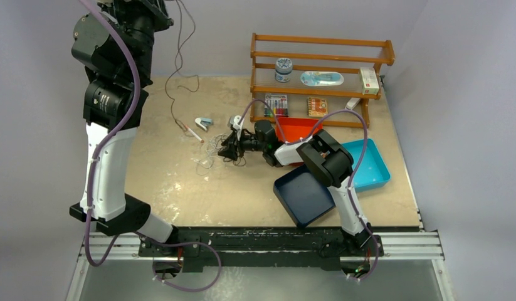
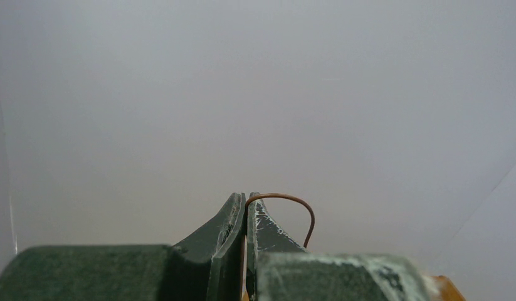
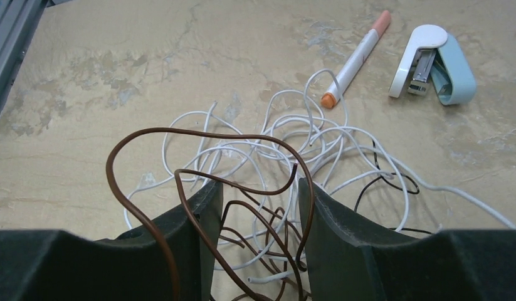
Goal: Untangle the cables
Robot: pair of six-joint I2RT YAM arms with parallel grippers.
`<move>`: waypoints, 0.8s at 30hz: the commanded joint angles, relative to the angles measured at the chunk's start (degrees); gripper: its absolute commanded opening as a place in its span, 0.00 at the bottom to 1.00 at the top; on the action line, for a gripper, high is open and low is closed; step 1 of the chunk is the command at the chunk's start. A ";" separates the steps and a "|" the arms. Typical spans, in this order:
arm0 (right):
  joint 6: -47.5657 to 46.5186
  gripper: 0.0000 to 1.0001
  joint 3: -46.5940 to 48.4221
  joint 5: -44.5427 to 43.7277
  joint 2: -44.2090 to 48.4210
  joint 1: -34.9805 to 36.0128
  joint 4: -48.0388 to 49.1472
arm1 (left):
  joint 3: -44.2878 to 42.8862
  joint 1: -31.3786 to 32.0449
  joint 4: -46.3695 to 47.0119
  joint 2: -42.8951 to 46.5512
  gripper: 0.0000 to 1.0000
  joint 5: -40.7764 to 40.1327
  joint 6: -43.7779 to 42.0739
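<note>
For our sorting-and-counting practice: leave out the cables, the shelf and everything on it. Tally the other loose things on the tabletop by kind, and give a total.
Trays: 3 (orange tray, light blue tray, dark blue tray)
Marker pen: 1
Stapler: 1
Total: 5

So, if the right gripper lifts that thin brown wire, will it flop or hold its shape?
Probably springy, not limp: the thin brown wire holds arched loops by itself. Likely light, yet it crosses the thin white wire tangle, so that may drag along.
</note>
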State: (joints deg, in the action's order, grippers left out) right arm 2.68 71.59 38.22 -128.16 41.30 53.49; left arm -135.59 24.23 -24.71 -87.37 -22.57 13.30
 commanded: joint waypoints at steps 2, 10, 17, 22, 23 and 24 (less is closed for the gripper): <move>0.96 0.51 -2.14 -0.27 2.51 0.19 4.74 | -1.88 -0.13 5.95 0.23 0.00 -1.42 -2.96; -0.05 0.65 -6.10 0.66 13.38 0.12 2.48 | 2.26 -0.08 6.43 0.61 0.00 -1.74 -3.28; -3.96 0.76 -12.44 -1.16 27.07 0.02 -6.38 | 9.90 -0.12 6.54 3.26 0.00 0.14 -1.62; -5.87 0.80 -18.65 -5.20 37.63 -0.27 -10.38 | 16.78 -0.10 7.20 5.24 0.00 5.12 1.29; -5.55 0.80 -19.86 -6.01 40.13 -0.61 -10.54 | 17.74 -0.13 6.79 5.41 0.00 5.93 1.55; -4.98 0.82 -20.92 -7.05 42.30 -0.87 -10.35 | 18.64 -0.14 6.49 5.57 0.00 6.69 1.75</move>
State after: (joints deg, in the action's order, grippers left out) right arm -1.19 54.46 35.31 -92.97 41.19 45.52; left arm -119.22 24.23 -20.40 -84.51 -20.51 12.99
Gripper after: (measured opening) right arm 0.800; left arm 0.013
